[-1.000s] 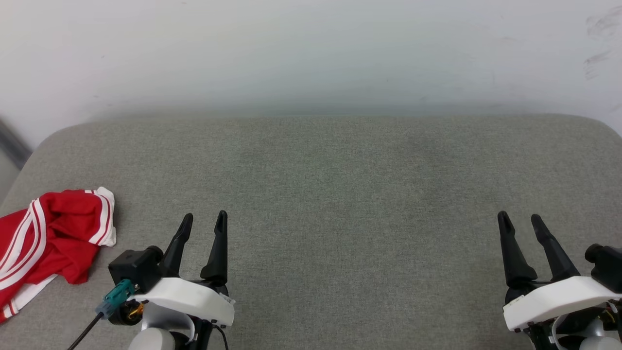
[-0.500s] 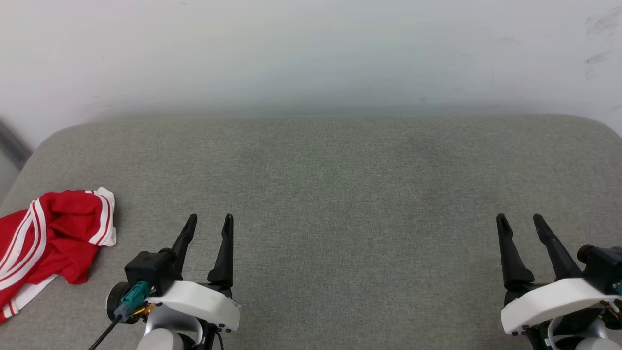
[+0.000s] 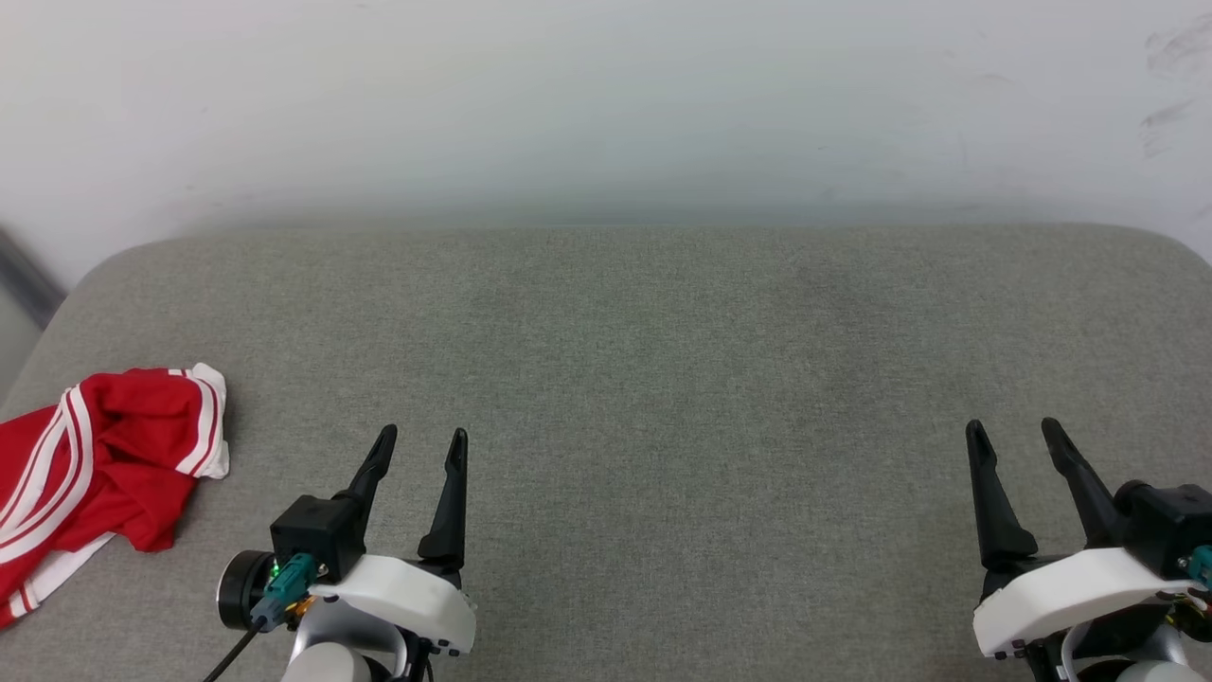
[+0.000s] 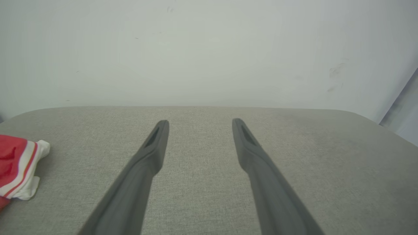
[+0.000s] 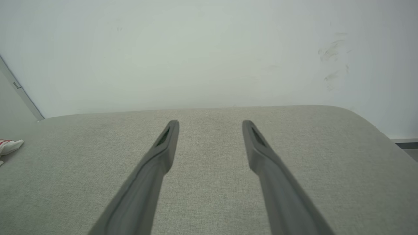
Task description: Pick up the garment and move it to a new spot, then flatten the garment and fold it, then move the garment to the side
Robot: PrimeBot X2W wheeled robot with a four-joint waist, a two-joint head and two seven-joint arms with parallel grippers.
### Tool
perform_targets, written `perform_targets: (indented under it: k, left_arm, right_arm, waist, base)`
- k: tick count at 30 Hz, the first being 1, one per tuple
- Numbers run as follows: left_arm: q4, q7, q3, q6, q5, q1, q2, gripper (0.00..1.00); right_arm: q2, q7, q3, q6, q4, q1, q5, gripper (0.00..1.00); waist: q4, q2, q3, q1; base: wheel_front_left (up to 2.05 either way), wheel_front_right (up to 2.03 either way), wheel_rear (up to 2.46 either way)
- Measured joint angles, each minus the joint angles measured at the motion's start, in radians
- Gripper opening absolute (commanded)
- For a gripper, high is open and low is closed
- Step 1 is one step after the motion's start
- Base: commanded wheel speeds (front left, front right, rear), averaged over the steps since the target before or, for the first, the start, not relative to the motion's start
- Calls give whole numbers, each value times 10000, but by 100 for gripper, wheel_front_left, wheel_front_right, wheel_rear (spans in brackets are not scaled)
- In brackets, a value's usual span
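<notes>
Left pincer (image 3: 423, 433) has drifted inward, away from the garment (image 3: 95, 474), bunched at the grey cushion's (image 3: 663, 379) left edge; it and the right pincer (image 3: 1011, 426) stand spread and empty, seemingly readied for grabbing.

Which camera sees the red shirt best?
The head view: the garment lies crumpled on the grey cushion's left, red body and white stripes showing. The left wrist view catches a striped cuff; the right wrist view, a tiny white corner.
</notes>
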Motion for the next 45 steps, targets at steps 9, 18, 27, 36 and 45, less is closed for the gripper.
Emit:
perform_targets:
  k: [9, 18, 27, 36, 45]
  left_arm:
    - [228, -174, 125, -75, 343, -47, -107, 100]
    - [290, -337, 309, -144, 746, -157, -215, 100]
    - [397, -380, 447, -171, 740, -247, -288, 100]
    - [376, -380, 761, -161, 642, -335, -322, 100]
    - [330, -380, 1216, -61, 570, -442, -347, 100]
  right_arm:
    - [2, -130, -4, 0, -58, 6, -339, 100]
    - [2, -295, -2, 0, -125, -4, -771, 100]
    - [4, -408, -15, 0, -111, 0, -823, 100]
    - [8, -418, 123, 0, -259, -20, -890, 100]
    - [13, -265, 385, 0, -562, -172, -1112, 100]
  waist:
    - [-2, 0, -17, 0]
    - [53, 0, -21, 1]
    - [487, 0, 20, 0]
    - [1515, 0, 142, 0]
    - [3260, 0, 416, 1]
  base:
    - [0, 0, 0]
    - [0, 0, 0]
    - [0, 0, 0]
    - [0, 0, 0]
    - [0, 0, 0]
